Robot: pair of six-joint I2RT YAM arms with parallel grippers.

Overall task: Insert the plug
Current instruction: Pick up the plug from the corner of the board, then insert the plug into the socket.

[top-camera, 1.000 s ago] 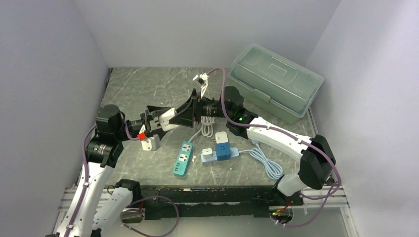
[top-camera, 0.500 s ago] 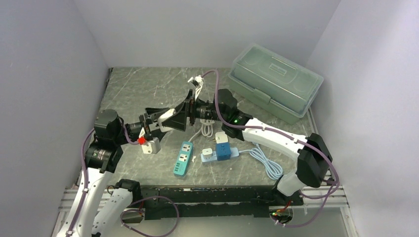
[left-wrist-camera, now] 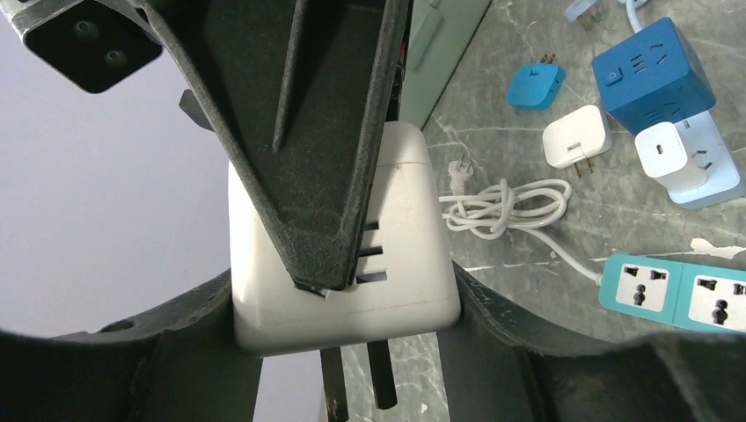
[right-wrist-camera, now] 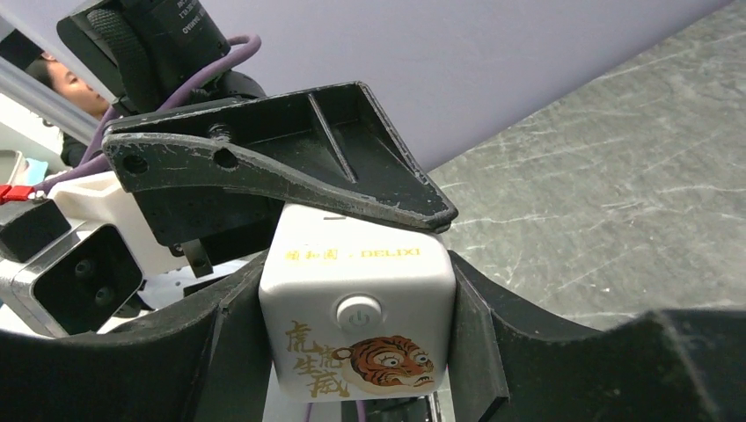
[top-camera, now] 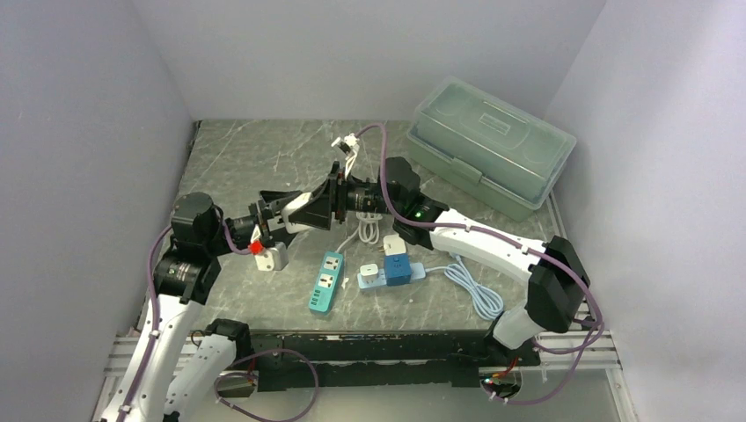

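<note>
Now the white plug cube (right-wrist-camera: 356,308), gripped by left jaws and right jaws alike, is shifted slightly leftward; handover, not insertion, is indicated.

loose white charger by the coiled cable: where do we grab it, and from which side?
Take the charger by its body, with the fingers across the two side faces, coming straight down from above. It lies flat with its prongs sticking out of one end, so close behind them and leave them free. The blue plug sits close by, so a narrow opening is probably safer.
</note>
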